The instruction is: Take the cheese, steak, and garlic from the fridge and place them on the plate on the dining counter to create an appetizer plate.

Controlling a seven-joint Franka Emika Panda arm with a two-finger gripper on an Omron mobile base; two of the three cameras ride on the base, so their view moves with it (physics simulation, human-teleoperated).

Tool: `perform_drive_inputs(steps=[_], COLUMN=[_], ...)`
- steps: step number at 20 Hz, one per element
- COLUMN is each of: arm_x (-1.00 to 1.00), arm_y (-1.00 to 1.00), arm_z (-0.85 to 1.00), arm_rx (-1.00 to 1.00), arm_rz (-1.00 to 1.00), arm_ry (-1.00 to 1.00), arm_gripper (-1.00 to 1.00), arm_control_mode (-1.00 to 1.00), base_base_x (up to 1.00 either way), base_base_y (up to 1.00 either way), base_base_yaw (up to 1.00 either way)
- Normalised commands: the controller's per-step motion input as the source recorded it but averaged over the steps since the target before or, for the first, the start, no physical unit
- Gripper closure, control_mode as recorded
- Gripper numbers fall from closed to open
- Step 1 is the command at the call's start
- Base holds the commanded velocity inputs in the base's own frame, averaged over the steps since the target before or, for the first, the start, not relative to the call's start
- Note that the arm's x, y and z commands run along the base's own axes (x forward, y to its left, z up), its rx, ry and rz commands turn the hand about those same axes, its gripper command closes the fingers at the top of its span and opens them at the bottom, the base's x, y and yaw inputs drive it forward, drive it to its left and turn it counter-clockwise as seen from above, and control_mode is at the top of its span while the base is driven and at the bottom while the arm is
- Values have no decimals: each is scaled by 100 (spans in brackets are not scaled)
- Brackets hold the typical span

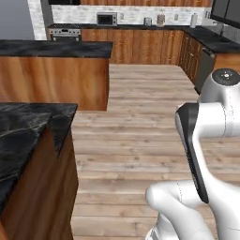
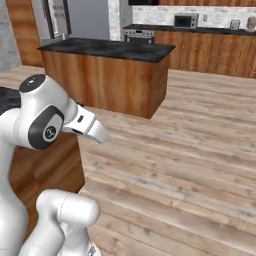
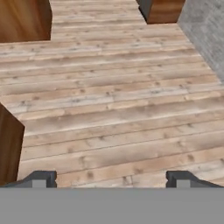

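In the hand view my gripper is open, its two dark fingertips standing wide apart with nothing between them, over bare wooden floor. The dining counter, black marble with pale veins over a brown wood front, stands close on the left beside the arm; a corner of it shows behind the arm's shoulder. The fridge is a tall grey unit far back on the left, behind the island and cut off by the frame. The cheese, steak, garlic and plate are out of view.
A shorter dark-topped island with wood sides stands ahead across the plank floor. Wood cabinets with a dark top, a stove and a microwave line the back wall and right side.
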Motion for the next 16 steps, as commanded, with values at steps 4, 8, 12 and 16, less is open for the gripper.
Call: perform_drive_inputs(steps=[4, 8, 12, 16], arm_x=[0, 0, 0, 0], arm_y=[0, 0, 0, 0], arm_z=[0, 0, 0, 0], arm_rx=[0, 0, 0, 0], arm_rz=[0, 0, 0, 0], arm_ry=[0, 0, 0, 0], arm_gripper=[-100, -100, -100, -100], arm_control_mode=[100, 100, 100, 100], base_base_x=[100, 100, 100, 100], base_base_y=[-100, -100, -92, -81], base_base_yaw=[12, 10, 6, 4])
